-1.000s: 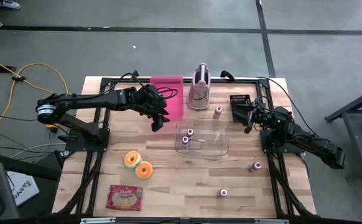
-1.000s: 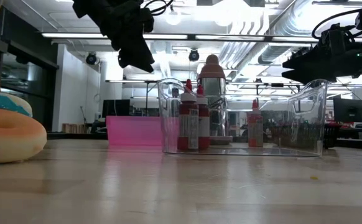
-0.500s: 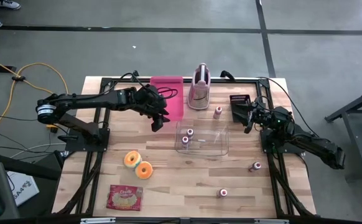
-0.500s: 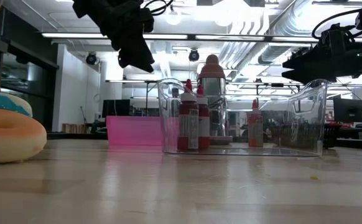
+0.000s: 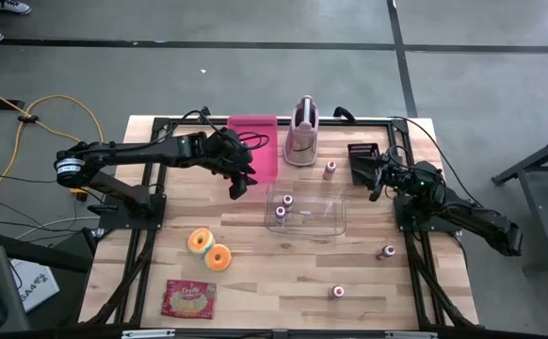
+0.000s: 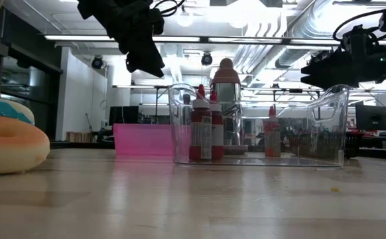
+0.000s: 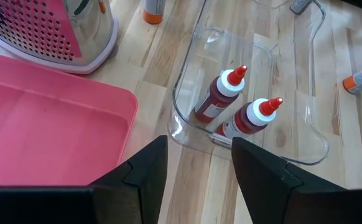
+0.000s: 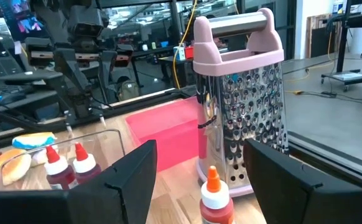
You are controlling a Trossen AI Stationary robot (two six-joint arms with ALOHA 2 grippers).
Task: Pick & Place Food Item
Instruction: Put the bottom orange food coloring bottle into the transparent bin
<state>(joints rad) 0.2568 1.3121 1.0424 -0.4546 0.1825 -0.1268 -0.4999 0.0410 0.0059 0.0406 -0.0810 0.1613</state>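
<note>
Two red sauce bottles [image 7: 231,106] stand upright in a clear plastic bin [image 5: 331,218] at the table's middle. My left gripper [image 5: 239,185] hangs open above the table just left of the bin, tilted down toward it, with nothing between its fingers [image 7: 145,169]. My right gripper [image 5: 363,166] rests open and level at the far right, pointing at a loose bottle [image 8: 215,198] that stands in front of the grater [image 8: 240,93]. Two donuts [image 5: 208,249] lie on the table near the left.
A pink tray [image 5: 253,141] and the pink-handled grater [image 5: 300,132] stand at the far edge. Loose bottles stand at the right [image 5: 388,251] and near the front [image 5: 337,293]. A snack packet [image 5: 188,299] lies at the near left.
</note>
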